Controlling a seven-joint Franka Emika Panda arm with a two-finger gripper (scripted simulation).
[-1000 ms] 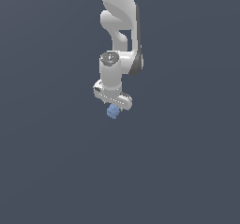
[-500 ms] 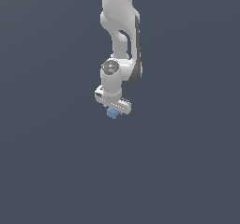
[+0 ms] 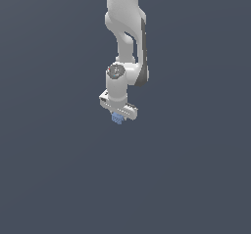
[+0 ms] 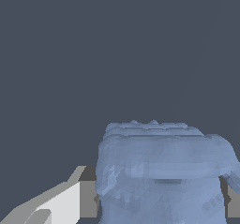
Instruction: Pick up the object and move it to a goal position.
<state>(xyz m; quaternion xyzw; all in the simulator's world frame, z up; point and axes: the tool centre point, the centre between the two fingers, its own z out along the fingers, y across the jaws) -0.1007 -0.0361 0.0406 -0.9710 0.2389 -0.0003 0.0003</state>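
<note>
The object (image 3: 116, 118) is a tiny light-blue bumpy lump, much narrower than the white hand above it. It sits just under my gripper (image 3: 117, 116), whose jaws are shut on it. In the wrist view the object (image 4: 164, 171) fills the lower half of the picture, with grey fingertips (image 4: 87, 197) pressed against its sides. The white arm (image 3: 126, 27) comes down from the top of the exterior view, and the hand hangs in the middle of that view. Most of the fingers are hidden behind the hand and the lump.
A plain dark grey-blue surface (image 3: 196, 179) fills the background on all sides. No other objects, containers or edges show in either view.
The arm has lowered the hand a little to the object, which has stayed nearly in place, over the last second. The grip on it looks new.
</note>
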